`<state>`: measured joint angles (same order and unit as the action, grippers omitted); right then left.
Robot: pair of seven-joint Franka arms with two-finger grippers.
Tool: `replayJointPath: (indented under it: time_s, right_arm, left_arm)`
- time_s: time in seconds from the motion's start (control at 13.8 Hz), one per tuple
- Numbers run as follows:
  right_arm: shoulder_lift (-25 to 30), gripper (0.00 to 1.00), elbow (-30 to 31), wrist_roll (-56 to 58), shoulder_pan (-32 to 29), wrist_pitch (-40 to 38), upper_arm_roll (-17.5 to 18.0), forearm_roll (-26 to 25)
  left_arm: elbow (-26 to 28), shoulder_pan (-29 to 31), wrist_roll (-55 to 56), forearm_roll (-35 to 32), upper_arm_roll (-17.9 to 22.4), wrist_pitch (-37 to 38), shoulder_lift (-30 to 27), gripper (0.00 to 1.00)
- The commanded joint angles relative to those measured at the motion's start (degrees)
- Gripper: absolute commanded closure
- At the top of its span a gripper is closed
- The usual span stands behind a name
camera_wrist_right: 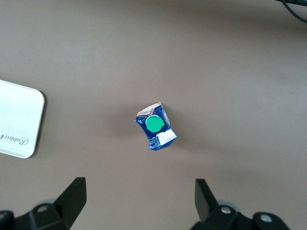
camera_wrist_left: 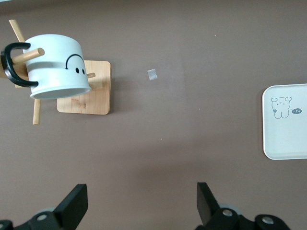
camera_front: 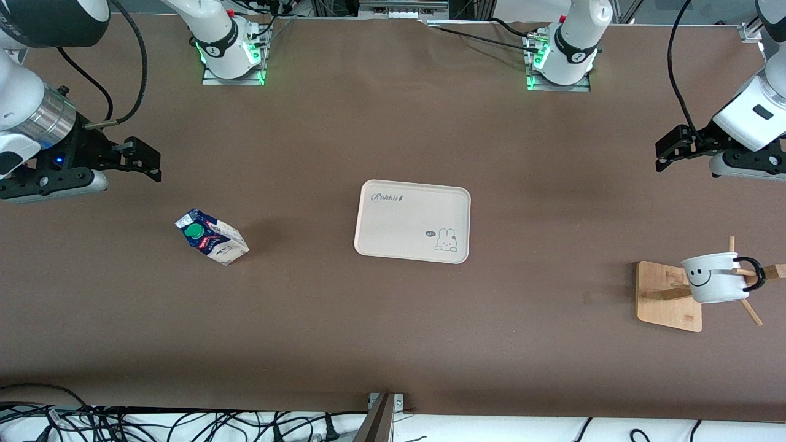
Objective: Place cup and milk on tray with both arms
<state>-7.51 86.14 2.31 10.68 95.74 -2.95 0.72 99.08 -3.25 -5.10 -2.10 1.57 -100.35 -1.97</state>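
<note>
The cream tray (camera_front: pixel 412 221) lies in the middle of the table; its edge shows in both wrist views (camera_wrist_left: pixel 288 122) (camera_wrist_right: pixel 19 125). The milk (camera_front: pixel 212 236) stands on the table toward the right arm's end and shows in the right wrist view (camera_wrist_right: pixel 155 126). The cup (camera_front: pixel 715 277) hangs by its black handle on a peg of the wooden rack (camera_front: pixel 666 298) toward the left arm's end, and shows in the left wrist view (camera_wrist_left: pixel 55 64). My right gripper (camera_front: pixel 150 164) (camera_wrist_right: pixel 140 199) is open and empty over bare table, apart from the milk. My left gripper (camera_front: pixel 662 153) (camera_wrist_left: pixel 142 201) is open and empty over bare table, apart from the cup.
The rack has a square wooden base (camera_wrist_left: pixel 91 91) and several thin pegs sticking out. A small pale square (camera_wrist_left: pixel 152 74) lies on the table beside the rack. Cables run along the table edge nearest the front camera (camera_front: pixel 184 423).
</note>
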Motion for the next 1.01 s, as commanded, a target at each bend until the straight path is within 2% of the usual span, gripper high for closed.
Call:
replayJointPath:
  time_s: [0.0,0.58,0.8,0.94]
  right_arm:
    - [1.4,0.00,1.7,-0.7,0.3,1.7,0.1,-1.2]
    - [0.5,0.00,0.6,-0.6,0.0,2.8,0.0,-0.8]
    - [-2.4,0.00,0.6,0.1,0.7,3.3,0.1,-0.5]
    - [-9.0,0.00,0.9,1.2,0.1,2.4,-0.2,0.2]
  left_arm:
    - [-0.7,-0.4,0.4,-0.5,0.1,0.6,-0.1,0.00]
    - [-0.7,-0.4,0.4,-0.5,0.1,0.7,-0.1,0.00]
    - [-0.7,-0.4,0.4,-0.6,0.1,0.7,-0.1,0.00]
    - [-0.7,-0.4,0.4,-0.5,0.1,0.7,-0.1,0.00]
